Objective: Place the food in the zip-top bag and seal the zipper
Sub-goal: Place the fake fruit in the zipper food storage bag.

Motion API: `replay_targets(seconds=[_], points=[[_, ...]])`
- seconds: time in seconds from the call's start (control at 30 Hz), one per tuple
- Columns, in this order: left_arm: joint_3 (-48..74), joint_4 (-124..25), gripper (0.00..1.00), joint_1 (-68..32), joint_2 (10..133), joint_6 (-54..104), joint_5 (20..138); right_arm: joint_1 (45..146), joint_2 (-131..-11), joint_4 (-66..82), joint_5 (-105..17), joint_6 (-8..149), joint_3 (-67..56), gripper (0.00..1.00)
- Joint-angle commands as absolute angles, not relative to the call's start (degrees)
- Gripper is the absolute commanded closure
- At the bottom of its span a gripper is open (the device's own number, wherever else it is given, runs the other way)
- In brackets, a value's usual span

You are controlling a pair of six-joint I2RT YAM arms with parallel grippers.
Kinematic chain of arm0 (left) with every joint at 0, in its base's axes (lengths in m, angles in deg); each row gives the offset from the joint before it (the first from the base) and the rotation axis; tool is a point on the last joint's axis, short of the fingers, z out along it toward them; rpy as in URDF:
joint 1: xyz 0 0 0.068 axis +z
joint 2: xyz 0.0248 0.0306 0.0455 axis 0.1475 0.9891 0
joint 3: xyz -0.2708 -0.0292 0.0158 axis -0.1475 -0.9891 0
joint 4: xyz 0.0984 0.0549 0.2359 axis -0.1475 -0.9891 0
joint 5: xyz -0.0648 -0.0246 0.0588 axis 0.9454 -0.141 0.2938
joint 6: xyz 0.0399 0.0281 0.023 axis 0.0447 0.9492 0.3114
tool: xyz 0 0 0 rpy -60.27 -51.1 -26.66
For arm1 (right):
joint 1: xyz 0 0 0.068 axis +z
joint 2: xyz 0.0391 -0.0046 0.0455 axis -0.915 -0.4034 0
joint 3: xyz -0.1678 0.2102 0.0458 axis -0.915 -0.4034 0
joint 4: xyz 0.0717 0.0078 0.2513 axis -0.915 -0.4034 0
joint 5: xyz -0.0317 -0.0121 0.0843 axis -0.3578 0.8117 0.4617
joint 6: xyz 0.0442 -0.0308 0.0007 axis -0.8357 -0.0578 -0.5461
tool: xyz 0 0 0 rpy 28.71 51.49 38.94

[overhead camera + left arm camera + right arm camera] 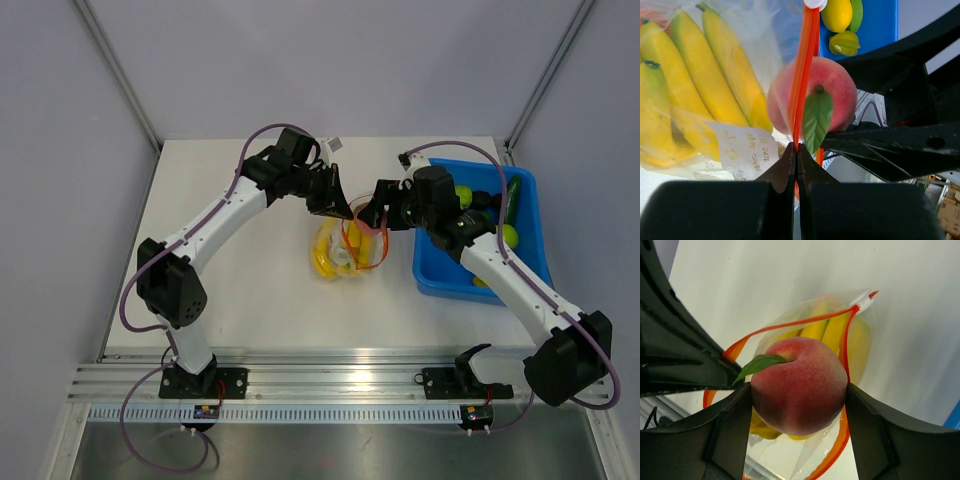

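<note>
Orange-red zipper (805, 65) of the clear zip-top bag (765, 35), shown pinched flat between the fully closed fingers of the left pincer (797, 150), from whose tips the strip runs straight away. The pink-red peach (799, 382) is clamped across its widest part by the right pincer (799, 390), whose jaws are spread wide around it. Directly beyond that pincer the bag's mouth is seen as an open orange loop, with the yellow bananas (820, 330) lodged inside the bag and the white bench (765, 280) beneath. The peach is judged to be at the mouth but not yet released within it. For the step to be done well, the pinched lip should be kept taut by the left pincer so that the loop is held open. The fruit should be carried past both strips before the jaws are parted, and the leaf (757, 362) should be cleared from the track, lest sealing be obstructed. A blue bin (445, 285) lies outboard of the right pincer.
</note>
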State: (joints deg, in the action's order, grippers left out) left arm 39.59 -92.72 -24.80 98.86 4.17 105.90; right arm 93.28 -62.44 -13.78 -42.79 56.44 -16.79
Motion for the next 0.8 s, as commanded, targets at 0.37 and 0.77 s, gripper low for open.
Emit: replay_targets(seconds=[0.37,0.77], points=[[43.95,-92.07,1.00,-24.92,99.65,5.15,107.64,93.98,-65.08,-8.97,-45.85,55.06,-13.60,0.02],[43.33,-91.99,1.00,-24.83,99.66,5.68,108.08,93.98,-61.72,-16.00,-55.96,59.72,-16.67,0.29]])
